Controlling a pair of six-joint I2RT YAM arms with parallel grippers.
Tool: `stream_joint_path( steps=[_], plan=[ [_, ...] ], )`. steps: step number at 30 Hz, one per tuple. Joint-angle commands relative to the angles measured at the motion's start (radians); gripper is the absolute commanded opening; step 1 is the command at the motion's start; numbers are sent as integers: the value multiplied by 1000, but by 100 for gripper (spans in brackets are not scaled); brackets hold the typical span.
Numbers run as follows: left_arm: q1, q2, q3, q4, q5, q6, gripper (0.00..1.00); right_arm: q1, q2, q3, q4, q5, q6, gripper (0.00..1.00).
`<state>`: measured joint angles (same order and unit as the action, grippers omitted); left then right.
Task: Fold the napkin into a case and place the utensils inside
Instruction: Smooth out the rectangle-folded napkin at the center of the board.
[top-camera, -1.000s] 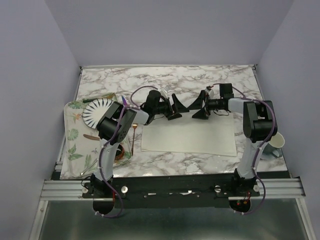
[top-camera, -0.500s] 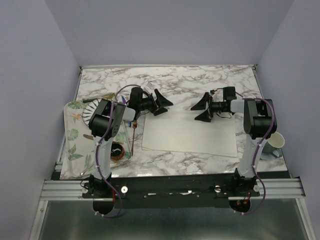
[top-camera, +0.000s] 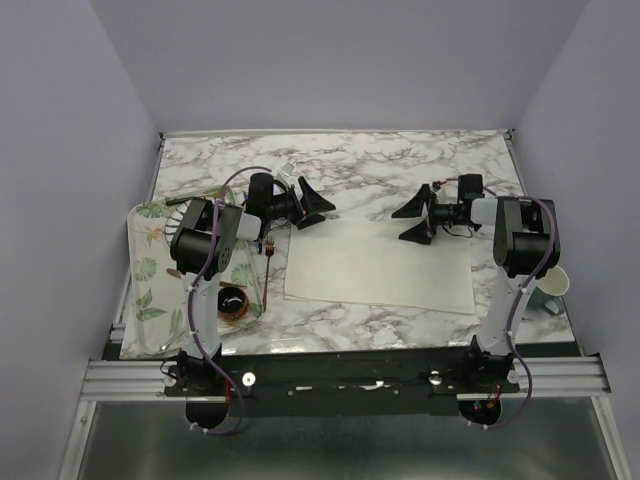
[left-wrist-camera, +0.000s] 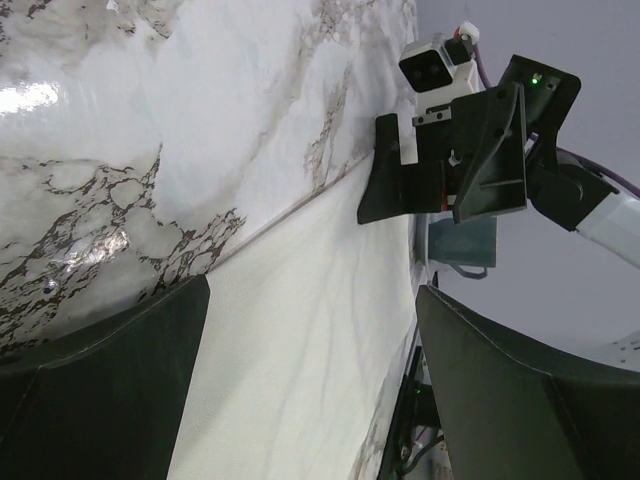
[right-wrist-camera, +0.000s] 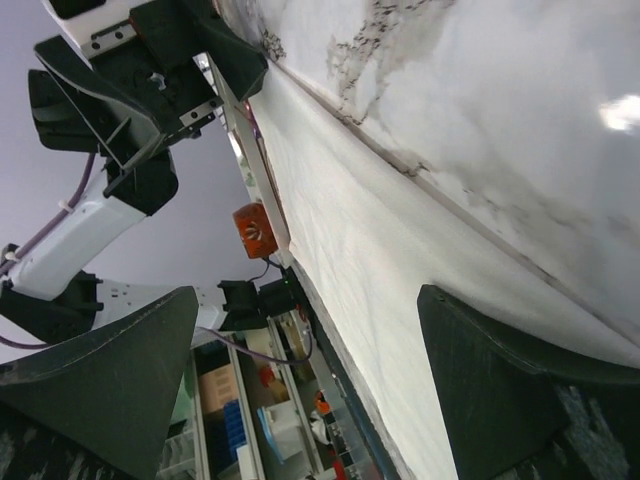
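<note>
**Napkin before the next fold.** The napkin (top-camera: 378, 268) is lying flat as a wide rectangle on the marble counter (top-camera: 380, 165), not yet a narrow case. The left claw (top-camera: 314, 205) and the right claw (top-camera: 409, 222) are facing each other above the cloth's far corners. Both are spread and holding nothing, and whether either is brushing the cloth cannot be told. The copper fork (top-camera: 270, 258) is lying just beside the napkin's left edge. Likely faults from here: one claw catching too little cloth and letting it slip, or the two closing unevenly and skewing the fold — a dragged napkin could also nudge the fork.
</note>
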<state>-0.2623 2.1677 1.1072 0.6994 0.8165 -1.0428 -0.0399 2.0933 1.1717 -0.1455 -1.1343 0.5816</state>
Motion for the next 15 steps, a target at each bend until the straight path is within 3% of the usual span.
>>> stream_joint_path(
  steps=[1, 15],
  plan=[
    [23, 4, -26, -92, -11, 86, 99, -97, 14, 26, -74, 42, -39, 100],
    [34, 4, -20, -155, -19, 128, 99, -232, 54, 88, -161, 45, -89, 100]
  ],
)
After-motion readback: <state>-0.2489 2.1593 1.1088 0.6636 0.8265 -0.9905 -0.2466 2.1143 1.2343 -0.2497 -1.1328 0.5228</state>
